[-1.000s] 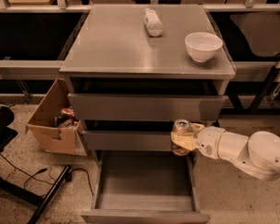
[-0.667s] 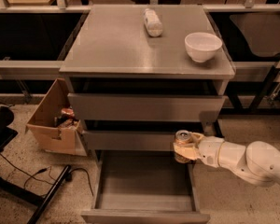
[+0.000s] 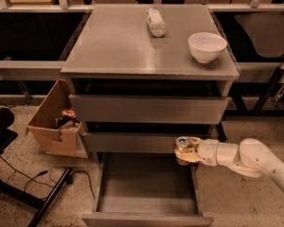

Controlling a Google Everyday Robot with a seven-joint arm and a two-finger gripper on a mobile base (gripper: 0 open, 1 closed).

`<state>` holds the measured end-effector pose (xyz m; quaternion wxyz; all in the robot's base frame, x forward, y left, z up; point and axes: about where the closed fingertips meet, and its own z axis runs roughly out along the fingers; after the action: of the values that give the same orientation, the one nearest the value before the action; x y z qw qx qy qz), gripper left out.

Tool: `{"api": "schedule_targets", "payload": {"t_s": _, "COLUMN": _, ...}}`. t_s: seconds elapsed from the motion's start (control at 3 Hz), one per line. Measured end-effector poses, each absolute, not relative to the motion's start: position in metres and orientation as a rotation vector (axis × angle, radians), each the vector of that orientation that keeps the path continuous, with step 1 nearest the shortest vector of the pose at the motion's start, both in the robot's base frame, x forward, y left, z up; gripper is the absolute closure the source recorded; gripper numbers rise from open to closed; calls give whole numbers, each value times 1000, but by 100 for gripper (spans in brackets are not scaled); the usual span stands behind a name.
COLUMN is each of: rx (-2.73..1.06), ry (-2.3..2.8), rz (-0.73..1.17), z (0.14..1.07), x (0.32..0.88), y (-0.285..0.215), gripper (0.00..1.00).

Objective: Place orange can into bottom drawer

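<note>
Nearest you, the bottom drawer (image 3: 142,186) stands pulled out as it did a second ago, its flat grey floor bare, and its front lip is cut off by the lower edge of the view. Above its rear right corner, just inside the right wall, the orange can (image 3: 181,142) sits a little lower than a second ago, having dropped from the face of the middle drawer (image 3: 132,142) toward the open tray; it is upright and not touching the floor. Your gripper (image 3: 183,151) is clamped around the can from the right. Its pale fingers cover most of the can's body, so you see mainly the silver top with its tab, and the label is hard to make out. The arm (image 3: 246,157) reaches in nearly level from the right, wrist pointing left, then bends down and runs out of view at the right edge, lower than before. To the left, a cardboard box (image 3: 49,129) rests on the floor against the cabinet, its contents unclear. Farther back, nothing on the cabinet top (image 3: 118,46) has shifted: the white bowl (image 3: 207,46) stands near the right edge, and the whitish bottle (image 3: 156,22) lies on its side toward the rear.
</note>
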<state>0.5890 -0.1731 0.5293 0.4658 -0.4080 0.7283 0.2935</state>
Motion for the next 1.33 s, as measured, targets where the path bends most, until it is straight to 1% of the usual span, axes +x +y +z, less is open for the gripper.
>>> {"api": "schedule_targets", "payload": {"t_s": 0.67, "rx": -1029, "ry": 1767, "rz": 716, "z": 535, "x": 597, "y": -166, "gripper": 100}}
{"api": "schedule_targets", "payload": {"t_s": 1.0, "rx": -1026, "ry": 1746, "rz": 799, "z": 488, "x": 588, "y": -138, "gripper": 100}}
{"api": "schedule_targets", "payload": {"t_s": 1.33, "rx": -1058, "ry": 1614, "rz": 918, "z": 428, "x": 582, "y": -85, "gripper": 100}}
